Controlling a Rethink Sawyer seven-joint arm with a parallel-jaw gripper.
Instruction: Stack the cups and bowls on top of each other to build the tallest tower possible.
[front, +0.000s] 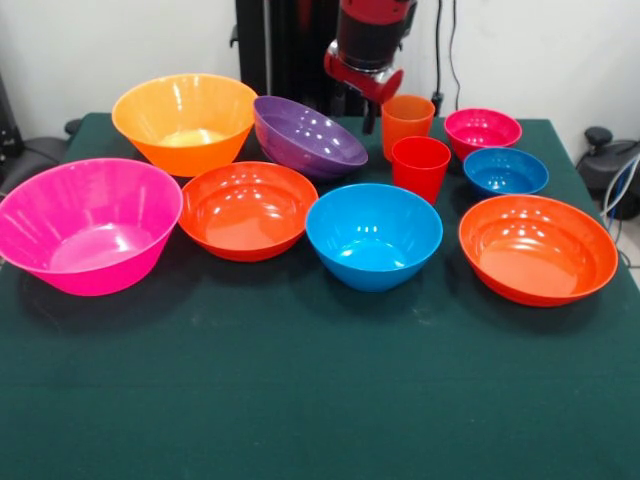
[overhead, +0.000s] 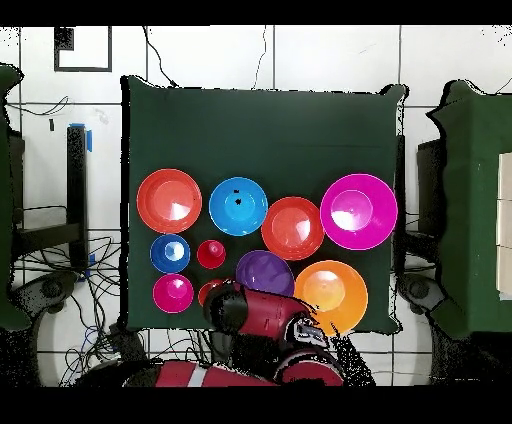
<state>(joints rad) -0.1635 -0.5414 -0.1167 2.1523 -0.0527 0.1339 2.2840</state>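
Front view shows the gripper (front: 368, 105) hanging at the table's far edge, just left of the orange cup (front: 407, 124) and beside the purple bowl (front: 305, 137); its tips are hidden, so I cannot tell whether it is open or closed, and nothing shows in its hold. The red cup (front: 420, 167) stands upright just in front of the orange one. The purple bowl is tilted, leaning against the big yellow-orange bowl (front: 186, 122) toward the far left corner. Right of the cups sit the small magenta bowl (front: 482, 131) and, in front of it, the small blue bowl (front: 505, 171). Nearer the table's (front: 300, 400) middle a row runs from the left edge: the big pink bowl (front: 88, 225), a red-orange bowl (front: 248, 209), the medium blue bowl (front: 373, 235) and a second red-orange bowl (front: 538, 248) by the right edge. Nothing is stacked; every piece rests on the green cloth.
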